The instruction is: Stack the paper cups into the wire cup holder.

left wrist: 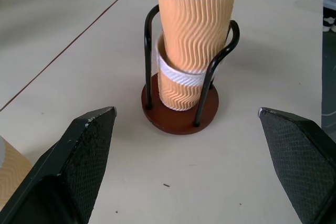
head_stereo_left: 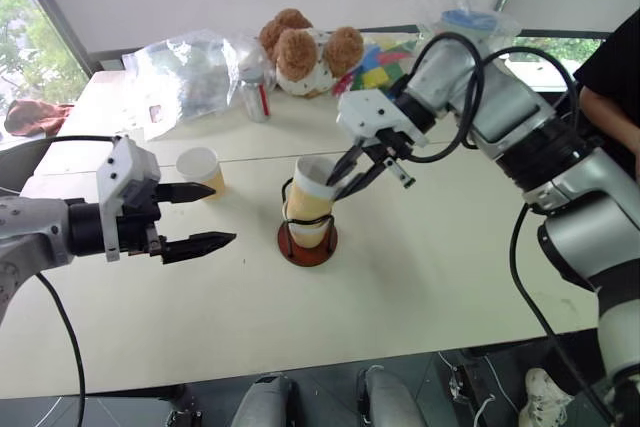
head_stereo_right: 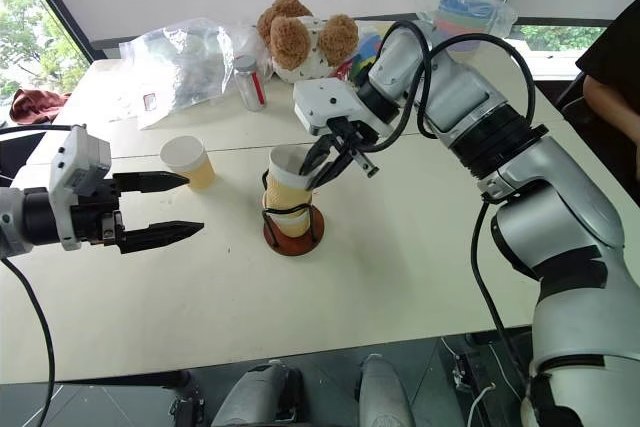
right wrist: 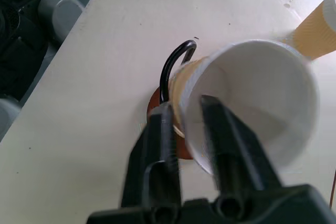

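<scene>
The wire cup holder (head_stereo_left: 307,244), black hoops on a dark red disc, stands mid-table. One paper cup (left wrist: 181,87) sits low inside it. A second paper cup (head_stereo_left: 315,187) is nested into the first and leans a little, its white rim above the hoops. My right gripper (right wrist: 186,104) straddles that rim, one finger inside and one outside, parted with a small gap beside the wall. A third paper cup (head_stereo_left: 200,169) stands upright on the table to the holder's left. My left gripper (head_stereo_left: 224,214) hangs open beside that cup, pointing toward the holder, nothing between its fingers.
At the back of the table are a teddy bear (head_stereo_left: 300,47), a crumpled clear plastic bag (head_stereo_left: 190,67), a small bottle (head_stereo_left: 257,92), coloured blocks (head_stereo_left: 375,72) and bagged pastel bowls (head_stereo_left: 468,19). A person's arm (head_stereo_left: 610,97) is at the right edge.
</scene>
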`<action>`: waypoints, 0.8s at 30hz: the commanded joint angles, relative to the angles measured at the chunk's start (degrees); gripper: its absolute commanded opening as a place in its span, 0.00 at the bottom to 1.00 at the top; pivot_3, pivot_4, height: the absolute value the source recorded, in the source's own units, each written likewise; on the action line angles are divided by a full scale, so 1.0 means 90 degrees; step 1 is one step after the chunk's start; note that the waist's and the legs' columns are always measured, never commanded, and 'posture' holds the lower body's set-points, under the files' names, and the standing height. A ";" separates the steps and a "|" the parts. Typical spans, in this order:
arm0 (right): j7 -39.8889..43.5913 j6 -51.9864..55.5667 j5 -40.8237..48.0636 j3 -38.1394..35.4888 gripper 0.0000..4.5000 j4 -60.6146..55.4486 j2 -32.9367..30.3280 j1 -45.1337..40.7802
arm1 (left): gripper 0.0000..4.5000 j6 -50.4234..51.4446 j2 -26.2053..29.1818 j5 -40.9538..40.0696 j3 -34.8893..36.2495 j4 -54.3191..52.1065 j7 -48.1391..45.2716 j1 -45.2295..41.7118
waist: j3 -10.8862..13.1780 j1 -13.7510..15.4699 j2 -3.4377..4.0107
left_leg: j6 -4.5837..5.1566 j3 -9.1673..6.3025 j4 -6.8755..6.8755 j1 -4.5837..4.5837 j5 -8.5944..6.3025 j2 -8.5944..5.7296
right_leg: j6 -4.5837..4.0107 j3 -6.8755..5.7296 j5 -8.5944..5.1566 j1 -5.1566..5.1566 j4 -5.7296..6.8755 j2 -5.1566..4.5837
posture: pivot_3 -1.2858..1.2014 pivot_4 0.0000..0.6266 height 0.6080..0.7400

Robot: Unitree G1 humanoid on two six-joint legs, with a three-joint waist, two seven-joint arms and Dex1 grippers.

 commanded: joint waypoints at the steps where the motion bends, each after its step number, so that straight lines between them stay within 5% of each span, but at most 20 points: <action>1: 0.0009 -0.0033 0.0007 -0.0324 0.65 0.0007 0.0042 -0.0176 | 1.00 -0.0063 -0.0004 -0.0060 0.0114 -0.0073 0.0010 -0.0138 | 0.0000 0.0000 0.0000 | 0.0000 0.0000 0.0000 0.0000 0.0000 -0.0001 | 0.0000 0.0000 0.0000 0.0000 0.0000 0.0000 | 0.52 0.24 1.00; 3: 0.0009 0.0016 0.0020 -0.0397 0.85 0.0018 0.0049 -0.0183 | 1.00 -0.0072 -0.0003 -0.0042 0.0095 -0.0055 0.0011 -0.0156 | 0.0000 0.0000 0.0000 | 0.0000 0.0000 0.0000 0.0000 0.0000 -0.0001 | 0.0000 0.0000 0.0000 0.0000 0.0000 -0.0001 | 0.52 0.24 1.00; 8: 0.0009 0.0448 0.0046 -0.1104 0.85 0.0455 0.0175 -0.0301 | 1.00 -0.0267 0.0137 0.0289 0.0119 0.0167 -0.0071 -0.0192 | 0.0000 -0.0004 0.0000 | 0.0000 0.0001 0.0000 0.0000 0.0000 -0.0001 | 0.0000 0.0000 0.0000 0.0000 0.0000 0.0001 | 0.52 0.24 1.00; 12: -0.0028 0.1829 0.0612 -0.2381 0.85 0.0694 0.0132 -0.0341 | 1.00 -0.1091 0.0684 0.1440 0.0300 0.0990 -0.0350 0.0026 | 0.0001 0.0006 0.0000 | -0.0001 0.0001 -0.0002 0.0000 0.0001 -0.0001 | 0.0000 -0.0002 0.0000 0.0000 0.0000 0.0005 | 0.52 0.24 1.00; 18: -0.0960 0.4199 0.1752 -0.3888 0.85 -0.1522 -0.0183 0.1089 | 1.00 -0.3319 0.1170 0.3173 -0.0605 0.2909 -0.0817 -0.0501 | -0.0006 0.0040 -0.0008 | 0.0015 0.0000 -0.0011 0.0001 -0.0009 0.0002 | -0.0001 -0.0020 -0.0001 0.0007 -0.0005 -0.0008 | 0.52 0.24 1.00; 24: -0.2079 0.4796 0.1792 -0.4457 0.85 -0.3273 -0.0276 0.2804 | 1.00 -0.4258 0.0618 0.3670 -0.1614 0.4449 -0.1473 -0.1847 | -0.0006 0.0074 -0.0011 | 0.0048 0.0018 0.0003 -0.0003 -0.0026 -0.0004 | 0.0001 -0.0048 0.0001 0.0009 0.0002 -0.0020 | 0.52 0.24 1.00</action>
